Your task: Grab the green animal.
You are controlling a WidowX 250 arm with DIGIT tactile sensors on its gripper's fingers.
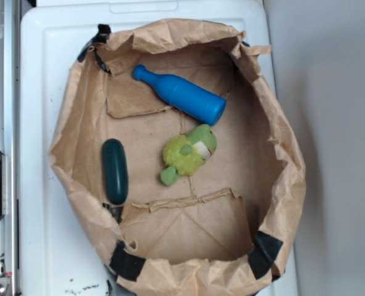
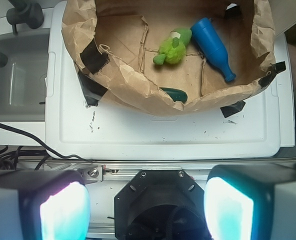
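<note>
The green animal (image 1: 187, 153) is a fuzzy lime-green plush with a white face patch, lying in the middle of the brown paper bag tray (image 1: 77, 129). In the wrist view the green animal (image 2: 174, 47) lies far ahead inside the bag. My gripper (image 2: 147, 210) is open, with nothing between its two glowing pads (image 2: 63, 212). It hovers over the robot base, well short of the bag. The gripper does not show in the exterior view.
A blue bottle (image 1: 181, 94) lies just behind the plush, nearly touching its head. A dark-green capsule (image 1: 115, 171) lies to its left. The bag's crumpled walls (image 2: 138, 87) rise around everything. The bag sits on a white lid (image 2: 158, 130).
</note>
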